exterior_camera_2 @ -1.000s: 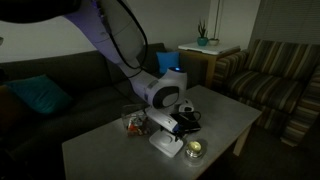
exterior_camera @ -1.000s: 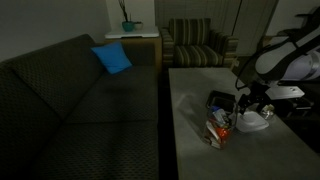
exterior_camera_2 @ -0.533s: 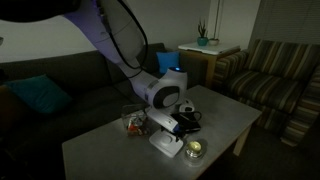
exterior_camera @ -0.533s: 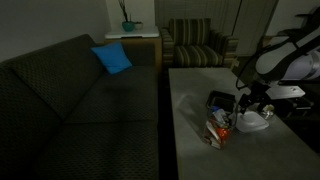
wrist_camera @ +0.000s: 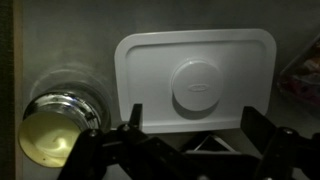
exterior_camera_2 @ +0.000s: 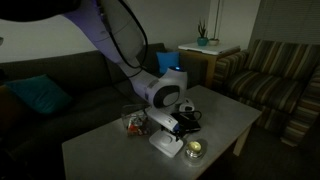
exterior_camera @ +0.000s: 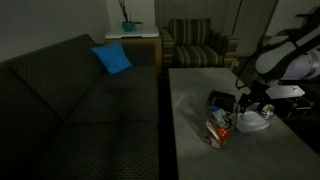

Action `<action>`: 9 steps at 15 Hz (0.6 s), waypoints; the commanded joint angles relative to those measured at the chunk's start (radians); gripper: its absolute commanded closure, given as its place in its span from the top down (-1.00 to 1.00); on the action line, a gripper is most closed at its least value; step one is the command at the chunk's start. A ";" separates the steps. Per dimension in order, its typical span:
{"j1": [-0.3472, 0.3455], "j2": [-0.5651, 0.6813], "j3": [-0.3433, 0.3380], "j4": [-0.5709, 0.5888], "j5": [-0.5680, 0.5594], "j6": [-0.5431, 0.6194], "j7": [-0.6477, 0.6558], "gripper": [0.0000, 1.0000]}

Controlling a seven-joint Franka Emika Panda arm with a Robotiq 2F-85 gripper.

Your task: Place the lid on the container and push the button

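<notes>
The white lid lies flat on the grey table, with a round raised disc in its middle. It also shows in both exterior views. My gripper is open and empty, hovering just above the lid's near edge with a finger at each side. It shows in both exterior views. The container, with red, orange and white packets inside, stands beside the lid, apart from it. Its side just shows at the wrist view's right edge.
A small round shiny tin sits close beside the lid. A dark sofa with a blue cushion runs along the table. An armchair stands beyond the table's far end.
</notes>
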 commanded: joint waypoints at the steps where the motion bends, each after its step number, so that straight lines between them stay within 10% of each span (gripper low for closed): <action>1: 0.017 0.001 -0.030 -0.043 -0.020 0.015 0.023 1.00; 9: -0.046 0.004 0.047 -0.153 0.022 0.192 -0.015 1.00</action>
